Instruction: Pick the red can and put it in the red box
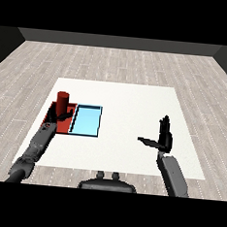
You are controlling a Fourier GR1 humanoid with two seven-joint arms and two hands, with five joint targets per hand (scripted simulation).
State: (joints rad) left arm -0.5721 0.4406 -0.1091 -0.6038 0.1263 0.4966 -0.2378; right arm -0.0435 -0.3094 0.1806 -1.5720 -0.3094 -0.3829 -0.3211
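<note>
Red can (63, 99) upright in red tray (64, 126) (blue tray (87, 121) beside).

Matt white table (133, 136), pale wood-plank floor (115, 64), smooth matt red can (63, 100)

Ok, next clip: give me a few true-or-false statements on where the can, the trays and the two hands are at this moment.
1. The red can stands upright over the red tray. True.
2. The left hand is at the can. True.
3. The right hand holds the can. False: it is apart from it, over bare table, fingers straight.
4. The light blue tray lies left of the red tray. False: it lies to its right.
5. A can lies in the light blue tray. False: nothing shows in it.
</note>
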